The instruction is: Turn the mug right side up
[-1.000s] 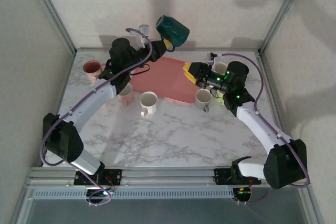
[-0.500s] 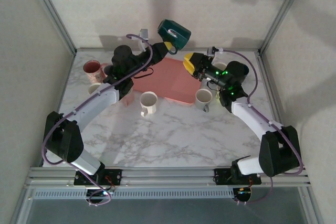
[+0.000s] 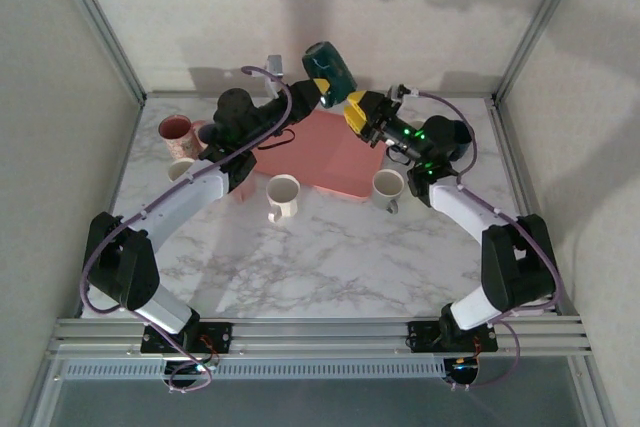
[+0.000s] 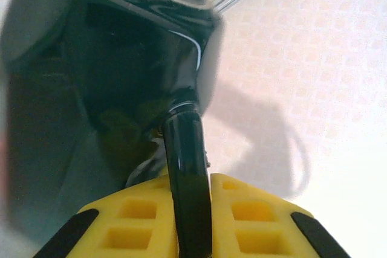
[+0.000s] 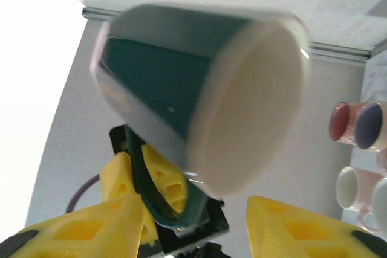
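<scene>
The green mug [image 4: 109, 70] is seen blurred and cropped. Its handle is partly hidden by the left tool [image 4: 187, 209].

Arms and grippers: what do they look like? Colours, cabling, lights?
Left arm and right arm: white links, black joints, purple cables. Left gripper and right gripper: yellow fingers with square recesses. Green lights on the right arm.

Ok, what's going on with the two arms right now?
The left hand grips the dark green mug by its handle, holding it in the air above the pink mat, tipped roughly on its side. The right hand is open right by the mug's rim, not gripping it. The mug isn't upright yet.
</scene>
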`<state>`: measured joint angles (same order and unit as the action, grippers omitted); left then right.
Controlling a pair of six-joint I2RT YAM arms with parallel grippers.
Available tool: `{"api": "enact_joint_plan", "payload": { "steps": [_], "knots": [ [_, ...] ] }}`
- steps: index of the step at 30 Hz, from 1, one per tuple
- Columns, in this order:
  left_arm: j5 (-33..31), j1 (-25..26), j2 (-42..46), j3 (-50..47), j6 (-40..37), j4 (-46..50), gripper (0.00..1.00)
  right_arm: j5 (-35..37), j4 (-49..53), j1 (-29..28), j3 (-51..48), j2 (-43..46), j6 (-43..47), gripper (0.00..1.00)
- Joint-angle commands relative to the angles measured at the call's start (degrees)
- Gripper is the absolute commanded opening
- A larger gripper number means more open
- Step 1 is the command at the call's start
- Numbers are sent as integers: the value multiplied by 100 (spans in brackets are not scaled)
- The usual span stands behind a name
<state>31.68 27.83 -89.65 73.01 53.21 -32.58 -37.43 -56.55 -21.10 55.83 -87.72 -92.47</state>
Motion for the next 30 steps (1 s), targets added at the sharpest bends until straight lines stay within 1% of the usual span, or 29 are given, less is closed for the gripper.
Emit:
{"api": "enact_joint_plan", "payload": {
  "steps": [1,11,18,24,30],
  "knots": [
    [-55,42,116,104,8,-899,0,187,-682,-102,200,-162,-339,49],
    [-112,47,104,20,140,-1168,0,261,-762,-194,35,-174,-370,48],
    [-22,80,7,42,210,-1307,0,277,-591,-222,-145,-83,-281,48],
    [-11,125,-111,95,296,-1339,0,316,-350,-231,-369,100,-71,51],
    [-3,209,-262,193,475,-1446,0,447,-341,-228,-336,90,35,50]
  ]
}}
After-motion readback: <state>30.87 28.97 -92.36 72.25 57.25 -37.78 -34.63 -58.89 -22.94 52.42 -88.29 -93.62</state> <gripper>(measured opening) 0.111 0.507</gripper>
